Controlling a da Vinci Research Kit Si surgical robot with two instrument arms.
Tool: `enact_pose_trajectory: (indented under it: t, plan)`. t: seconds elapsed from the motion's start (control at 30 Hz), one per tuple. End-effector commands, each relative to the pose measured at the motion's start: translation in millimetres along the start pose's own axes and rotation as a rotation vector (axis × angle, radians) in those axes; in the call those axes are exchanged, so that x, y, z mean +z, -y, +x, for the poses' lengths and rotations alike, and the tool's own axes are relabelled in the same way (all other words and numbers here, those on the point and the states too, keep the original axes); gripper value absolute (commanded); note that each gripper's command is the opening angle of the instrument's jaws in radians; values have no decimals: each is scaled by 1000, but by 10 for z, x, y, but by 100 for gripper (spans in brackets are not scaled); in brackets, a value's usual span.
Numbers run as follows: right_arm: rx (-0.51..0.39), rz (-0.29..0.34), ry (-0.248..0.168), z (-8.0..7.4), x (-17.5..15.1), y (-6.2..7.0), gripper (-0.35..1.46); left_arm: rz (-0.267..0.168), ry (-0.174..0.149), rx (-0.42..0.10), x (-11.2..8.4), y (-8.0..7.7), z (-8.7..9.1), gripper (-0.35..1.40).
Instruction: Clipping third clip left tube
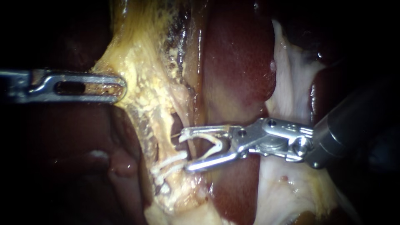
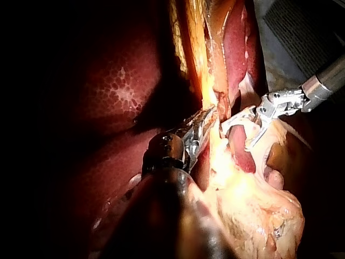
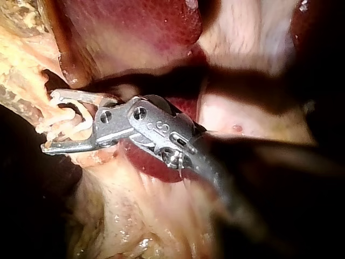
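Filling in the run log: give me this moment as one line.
left instrument: shut on tissue | right instrument: holds open clip at tube, not yet closed | set clips beside tips

Endoscope close, facing yellow fatty tissue strand (image 1: 146, 104); wrist cams close either side. All share silver right instrument (image 1: 184, 151) there.

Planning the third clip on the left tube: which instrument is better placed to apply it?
Right. The right instrument holds an open white clip beside the placed clips; the left instrument is occupied gripping yellow tissue off to the side.
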Motion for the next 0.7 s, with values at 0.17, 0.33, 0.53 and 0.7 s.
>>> enact_pose_trajectory:
  t: [0.17,0.33,0.53,0.7]
  plan:
    - [8,0,7,-6,8,-10,58,1,-1,1,-1,0,0,-35]
    - [3,6,11,-11,18,-20,58,1,-1,1,-1,0,0,-35]
    - [1,64,17,-9,22,-21,58,1,-1,1,-2,0,1,-35]
    - [13,167,2,-3,26,-23,53,1,-1,1,-2,-1,0,-35]
